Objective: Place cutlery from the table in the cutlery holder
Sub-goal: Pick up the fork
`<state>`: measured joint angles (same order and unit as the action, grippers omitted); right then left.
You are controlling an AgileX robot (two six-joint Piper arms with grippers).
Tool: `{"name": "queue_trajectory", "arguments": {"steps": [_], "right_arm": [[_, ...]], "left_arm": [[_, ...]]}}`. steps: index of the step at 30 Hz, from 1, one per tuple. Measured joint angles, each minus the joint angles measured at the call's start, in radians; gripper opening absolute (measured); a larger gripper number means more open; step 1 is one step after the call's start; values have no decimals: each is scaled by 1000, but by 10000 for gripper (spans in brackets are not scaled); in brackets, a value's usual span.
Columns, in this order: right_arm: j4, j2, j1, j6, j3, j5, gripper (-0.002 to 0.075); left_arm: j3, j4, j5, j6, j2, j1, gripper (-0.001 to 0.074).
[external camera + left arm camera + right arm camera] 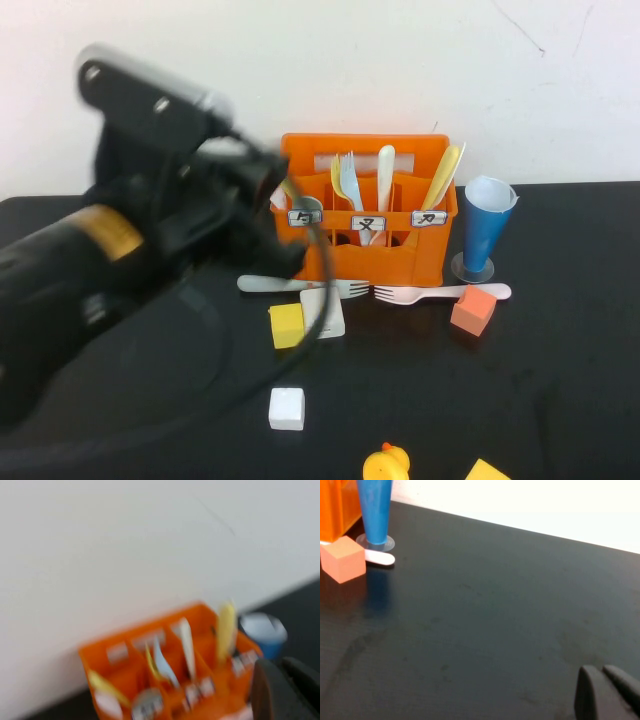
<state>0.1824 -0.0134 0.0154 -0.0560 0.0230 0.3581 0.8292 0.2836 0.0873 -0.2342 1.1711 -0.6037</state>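
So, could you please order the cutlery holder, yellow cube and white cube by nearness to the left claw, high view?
1. Cutlery holder, beside left claw, at back.
2. Yellow cube, mid-table.
3. White cube, nearer front.
Right claw: low, right side.

Cutlery holder point(385, 245): three small white labels on the front wall, each bearing one black character. Left label point(304, 217), middle label point(368, 223), right label point(429, 218): the characters read 勺 (spoon), 叉 (fork) and probably 刀 (knife). No other text, brand, number or sign is legible anywhere.
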Motion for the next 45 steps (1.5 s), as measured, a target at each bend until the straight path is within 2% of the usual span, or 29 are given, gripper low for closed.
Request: {"name": "queue_trajectory", "arguments": {"steps": [4, 11, 18, 23, 27, 33, 40, 45], "right_arm": [[0, 0, 0, 0, 0, 0, -3], [0, 0, 0, 0, 0, 0, -3], [0, 0, 0, 0, 0, 0, -3], [0, 0, 0, 1, 0, 0, -3], [0, 0, 0, 4, 0, 0, -3], [0, 0, 0, 4, 0, 0, -3], [0, 0, 0, 4, 0, 0, -3], [0, 0, 0, 4, 0, 0, -3]], "left_arm": [[-36, -2, -185, -6, -132, 23, 0], [-56, -54, -336, -15, -315, 72, 0], [-59, -76, -533, -20, -392, 119, 0], [-60, -63, -423, -22, -361, 119, 0], [-22, -70, -445, -15, -286, 119, 0], [204, -129, -778, -13, 18, 148, 0], [567, -159, -1166, -303, 400, 174, 0], [768, -181, -1294, -490, 614, 174, 0]]}}
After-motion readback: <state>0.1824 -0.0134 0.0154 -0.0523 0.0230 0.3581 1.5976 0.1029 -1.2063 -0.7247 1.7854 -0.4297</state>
